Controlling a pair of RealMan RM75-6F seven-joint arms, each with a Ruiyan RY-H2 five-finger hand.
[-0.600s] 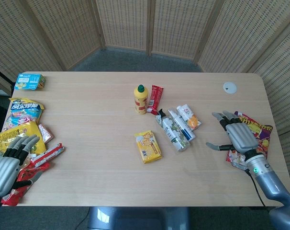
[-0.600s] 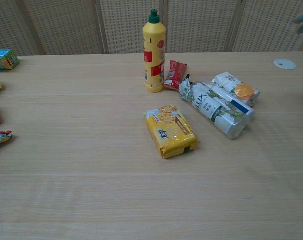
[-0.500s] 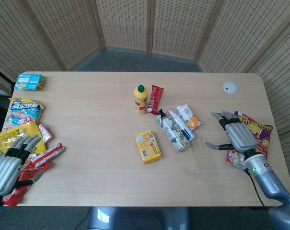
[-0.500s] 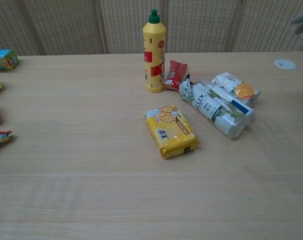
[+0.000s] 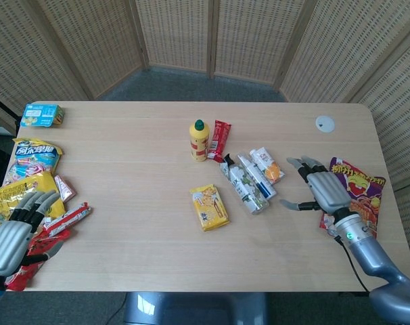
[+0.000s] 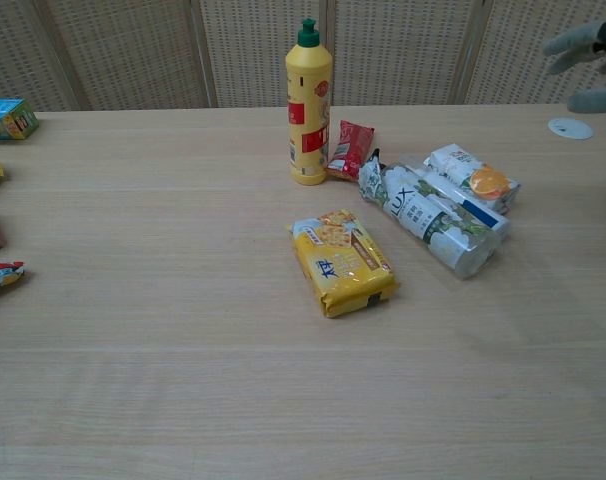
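Right robot hand (image 5: 325, 191): empty, fingers spread, above light wooden surface (image 5: 137, 237), near white-green LUX soap packs (image 5: 249, 179). Left robot hand (image 5: 12, 233): empty, fingers apart, over red snack wrappers (image 5: 46, 245). Advice: approach the packs low, thumb opposed, avoiding the purple crisp bag (image 5: 357, 193).

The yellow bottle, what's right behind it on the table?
Behind and beside the upright yellow bottle lies a small red packet, seemingly touching its base. The bottle hides the packet's near-left edge.
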